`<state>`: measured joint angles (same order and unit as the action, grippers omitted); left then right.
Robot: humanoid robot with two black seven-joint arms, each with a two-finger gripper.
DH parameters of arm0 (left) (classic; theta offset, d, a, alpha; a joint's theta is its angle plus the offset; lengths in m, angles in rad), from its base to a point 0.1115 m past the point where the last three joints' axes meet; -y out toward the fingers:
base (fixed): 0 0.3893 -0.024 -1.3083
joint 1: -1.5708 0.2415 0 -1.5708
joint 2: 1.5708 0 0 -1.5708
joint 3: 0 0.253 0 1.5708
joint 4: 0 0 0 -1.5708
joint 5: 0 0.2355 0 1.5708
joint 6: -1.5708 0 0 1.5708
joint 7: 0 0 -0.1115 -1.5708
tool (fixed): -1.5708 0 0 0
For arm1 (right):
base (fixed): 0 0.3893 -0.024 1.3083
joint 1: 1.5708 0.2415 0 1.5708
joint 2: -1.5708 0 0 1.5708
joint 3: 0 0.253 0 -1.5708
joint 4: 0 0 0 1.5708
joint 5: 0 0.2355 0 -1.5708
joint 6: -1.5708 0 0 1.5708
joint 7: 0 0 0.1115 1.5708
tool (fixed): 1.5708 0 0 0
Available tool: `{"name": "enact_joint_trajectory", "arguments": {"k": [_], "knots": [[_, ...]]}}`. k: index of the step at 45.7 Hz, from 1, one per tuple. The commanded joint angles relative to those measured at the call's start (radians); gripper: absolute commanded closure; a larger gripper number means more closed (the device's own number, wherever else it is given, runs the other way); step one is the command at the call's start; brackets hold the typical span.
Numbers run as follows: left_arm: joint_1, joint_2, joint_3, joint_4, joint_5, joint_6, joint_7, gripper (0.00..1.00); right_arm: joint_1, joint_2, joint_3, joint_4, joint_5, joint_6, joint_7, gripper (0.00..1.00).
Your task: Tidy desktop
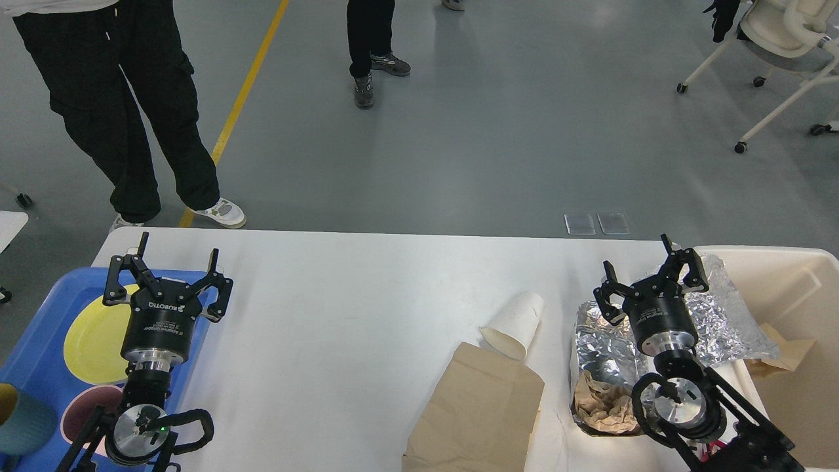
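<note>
Both black arms raised from the near edge, left gripper (172, 275) and right gripper (647, 275) pointing up and away, jaws of each spread wide apart, nothing held between them.
</note>
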<state>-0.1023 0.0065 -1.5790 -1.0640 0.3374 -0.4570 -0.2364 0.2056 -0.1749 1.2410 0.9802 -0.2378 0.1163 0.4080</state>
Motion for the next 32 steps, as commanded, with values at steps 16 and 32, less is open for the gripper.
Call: {"name": "enact_joint_trajectory", "arguments": {"k": [16,32], "knots": [[-0.065,0.070,0.005,0.002,-0.017,0.096,0.153,0.04,0.000,0.000,0.000,0.000,0.000,0.000,0.000,0.00],[-0.080,0.135,0.017,0.136,-0.017,0.040,0.123,0.04,0.000,0.000,0.000,0.000,0.000,-0.001,0.000,0.00]]}}
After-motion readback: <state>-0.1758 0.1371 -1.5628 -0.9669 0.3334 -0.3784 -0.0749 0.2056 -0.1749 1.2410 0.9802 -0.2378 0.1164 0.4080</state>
